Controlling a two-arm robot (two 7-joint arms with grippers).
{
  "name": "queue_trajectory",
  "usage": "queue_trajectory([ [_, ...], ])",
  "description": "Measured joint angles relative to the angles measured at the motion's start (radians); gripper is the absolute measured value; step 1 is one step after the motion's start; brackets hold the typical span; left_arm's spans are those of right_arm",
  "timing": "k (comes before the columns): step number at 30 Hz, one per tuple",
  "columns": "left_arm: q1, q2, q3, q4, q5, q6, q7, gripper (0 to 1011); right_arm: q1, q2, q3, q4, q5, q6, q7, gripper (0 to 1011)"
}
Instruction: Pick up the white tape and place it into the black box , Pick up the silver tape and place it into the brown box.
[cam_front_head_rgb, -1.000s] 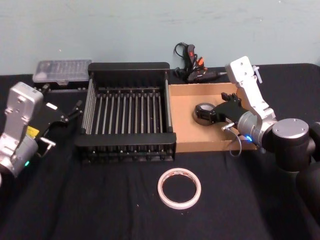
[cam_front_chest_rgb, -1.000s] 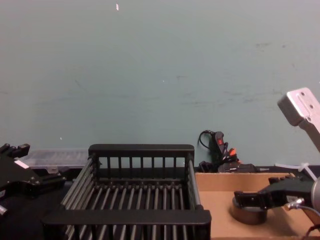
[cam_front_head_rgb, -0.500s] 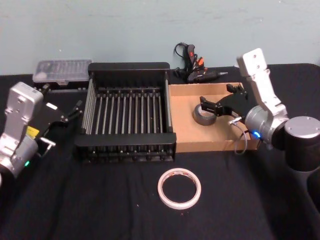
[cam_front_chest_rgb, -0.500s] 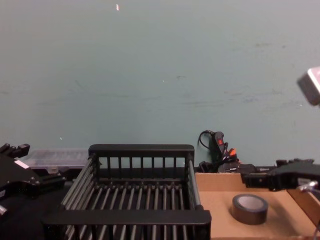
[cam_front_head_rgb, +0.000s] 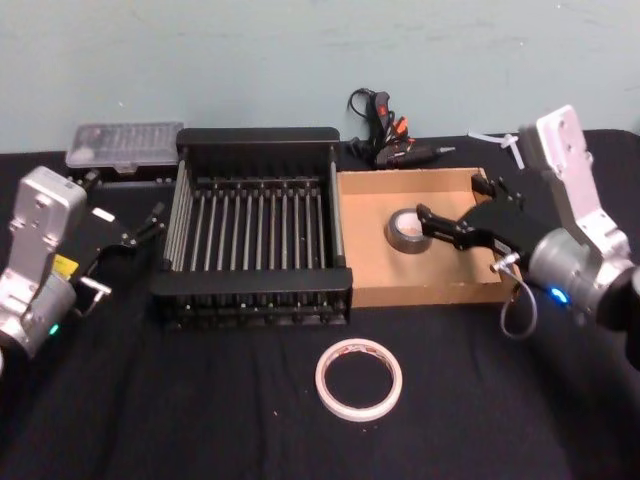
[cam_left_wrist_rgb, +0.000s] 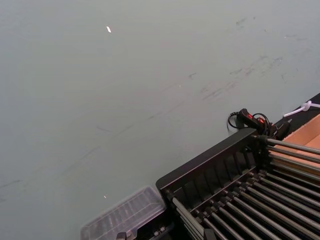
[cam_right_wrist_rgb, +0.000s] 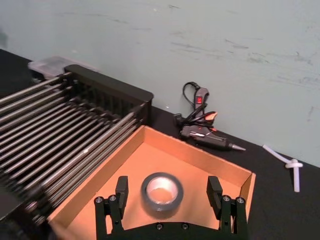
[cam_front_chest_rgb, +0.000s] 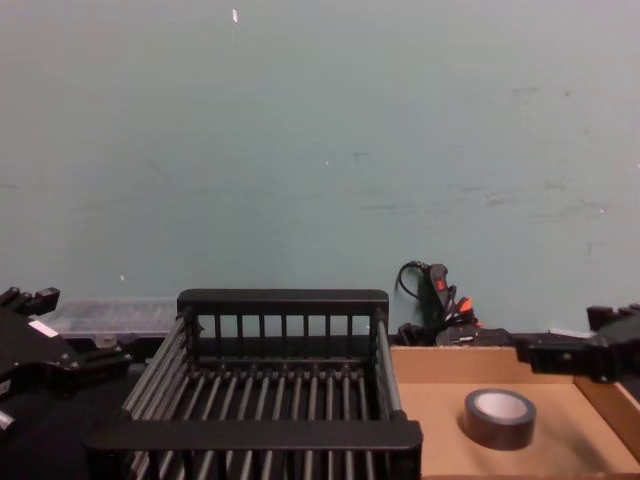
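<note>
The silver tape (cam_front_head_rgb: 405, 230) lies flat in the brown box (cam_front_head_rgb: 430, 272), free of any gripper; it also shows in the right wrist view (cam_right_wrist_rgb: 161, 194) and the chest view (cam_front_chest_rgb: 499, 418). My right gripper (cam_front_head_rgb: 450, 197) hovers open above the box's right half, its fingers (cam_right_wrist_rgb: 121, 186) spread wider than the roll. On the black cloth in front of both boxes lies the white tape (cam_front_head_rgb: 359, 378). The black box (cam_front_head_rgb: 258, 133) stands left of the brown one with nothing in it. At the far left my left gripper (cam_front_head_rgb: 128, 215) is parked open, beside the black box.
A glue gun (cam_front_head_rgb: 385, 135) with its cable lies behind the boxes. A clear plastic case (cam_front_head_rgb: 125, 140) sits at the back left. A white zip tie (cam_front_head_rgb: 495, 140) lies at the back right. Open cloth surrounds the white tape.
My right gripper stayed open and drew back from the silver tape to the right and up. The tape stays in the brown box. The left arm has not moved.
</note>
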Motion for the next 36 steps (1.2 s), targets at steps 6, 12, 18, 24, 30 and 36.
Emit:
queue_trajectory([
  [6,0.0,0.0,0.0,0.0,0.0,0.0,0.0,1001,-0.082,0.048,0.012,-0.083,0.042,-0.006,0.031,1002],
  [12,0.0,0.0,0.0,0.0,0.0,0.0,0.0,1001,-0.139,0.08,0.01,-0.131,0.071,-0.005,0.054,1002],
  [18,0.0,0.0,0.0,0.0,0.0,0.0,0.0,1002,-0.195,0.109,-0.009,-0.167,0.098,0.002,0.07,1002],
  [24,0.0,0.0,0.0,0.0,0.0,0.0,0.0,1001,-0.235,0.132,-0.034,-0.189,0.11,0.009,0.075,1003],
  [30,0.0,0.0,0.0,0.0,0.0,0.0,0.0,1001,-0.258,0.148,-0.067,-0.193,0.111,0.005,0.076,1002],
  [36,0.0,0.0,0.0,0.0,0.0,0.0,0.0,1001,-0.264,0.158,-0.105,-0.181,0.098,-0.021,0.067,1002],
])
